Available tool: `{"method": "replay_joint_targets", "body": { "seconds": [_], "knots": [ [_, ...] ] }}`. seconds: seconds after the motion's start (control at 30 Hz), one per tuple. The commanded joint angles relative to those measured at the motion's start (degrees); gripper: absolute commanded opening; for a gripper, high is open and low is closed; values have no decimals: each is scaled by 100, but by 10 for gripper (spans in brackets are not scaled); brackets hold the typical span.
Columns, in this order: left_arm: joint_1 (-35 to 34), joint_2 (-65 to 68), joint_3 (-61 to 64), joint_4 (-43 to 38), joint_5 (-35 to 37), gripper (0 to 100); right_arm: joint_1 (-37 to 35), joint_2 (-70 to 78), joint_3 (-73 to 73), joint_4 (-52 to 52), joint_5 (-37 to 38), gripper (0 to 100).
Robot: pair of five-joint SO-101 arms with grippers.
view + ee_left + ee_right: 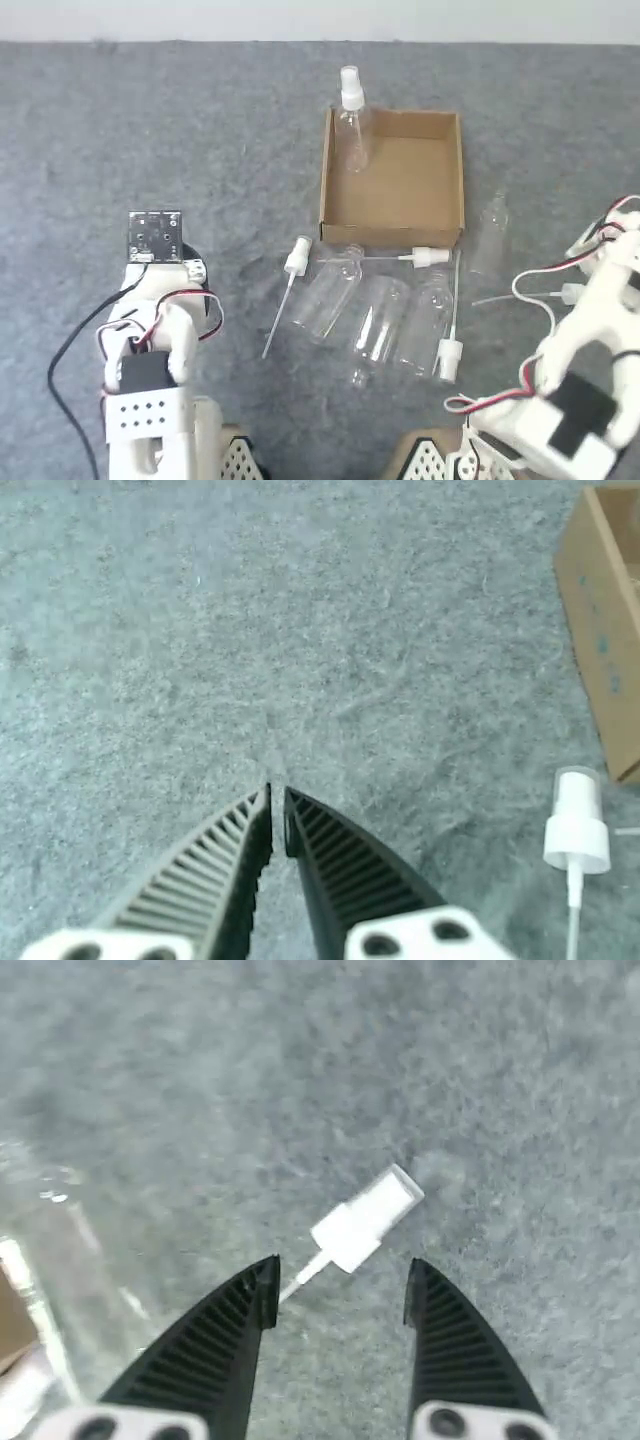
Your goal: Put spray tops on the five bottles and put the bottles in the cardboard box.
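Your right gripper (342, 1268): fingers partly open, holding nothing. Loose spray top (358, 1224) lies on grey mat (480, 1080) just ahead of fingertips, in line with gap. Your left gripper (278, 802): fingers closed almost tip to tip, empty. Second spray top (577, 832) lies off to one side of them, cardboard box (608, 630) corner beyond. Capped bottle (352, 125) stands inside box. Three uncapped bottles (378, 325) lie side by side, between both finger pairs.

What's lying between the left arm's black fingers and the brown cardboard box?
Left wrist view: bare grey carpet ahead of the left arm's fingers, then one white plastic spray top near the brown cardboard box.
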Motion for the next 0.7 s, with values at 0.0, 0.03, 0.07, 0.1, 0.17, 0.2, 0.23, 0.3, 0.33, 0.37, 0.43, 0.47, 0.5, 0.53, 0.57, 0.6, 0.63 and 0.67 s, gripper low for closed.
{"method": "replay_joint_targets", "body": {
  "seconds": [0.0,0.03,0.07,0.1,0.17,0.2,0.23,0.3,0.33,0.37,0.43,0.47,0.5,0.53,0.57,0.6,0.63,0.67],
  "knots": [
    [18,26,-48,-149,-53,12,224,426,-53,-347,-229,188],
    [18,26,-48,-149,-53,12,268,558,-53,-462,-229,204],
    [18,26,-40,-149,-53,12,303,690,-44,-576,-229,216],
    [18,26,-40,-149,-53,12,303,822,-53,-664,-229,225],
    [18,26,-40,-149,-53,12,312,1042,-53,-822,-229,227],
    [18,26,-40,-149,-53,12,295,1138,-53,-884,-229,227],
    [18,26,-40,-149,-53,12,286,1244,-53,-936,-229,227],
    [18,26,-40,-149,-53,12,277,1411,-53,-1051,-229,227],
    [18,26,-40,-149,-53,12,277,1499,-53,-1086,-229,227],
    [18,26,-40,-149,-53,12,277,1578,-53,-1138,-229,227],
    [18,26,-31,-149,-53,12,286,1754,-53,-1262,-229,227],
    [18,26,-31,-149,-53,12,303,1842,-53,-1323,-229,227],
    [18,26,-31,-149,-53,12,312,1921,-53,-1385,-229,226],
    [18,26,-31,-149,-53,12,312,1982,-53,-1420,-211,225],
    [18,26,-31,-149,-53,12,312,2026,-53,-1429,-202,212],
    [18,26,-31,-149,-53,12,312,2044,-53,-1420,-193,186],
    [18,26,-31,-149,-53,12,312,2053,-53,-1420,-185,151],
    [18,26,-31,-149,-53,12,312,2035,-62,-1420,-185,112]
  ]
}}
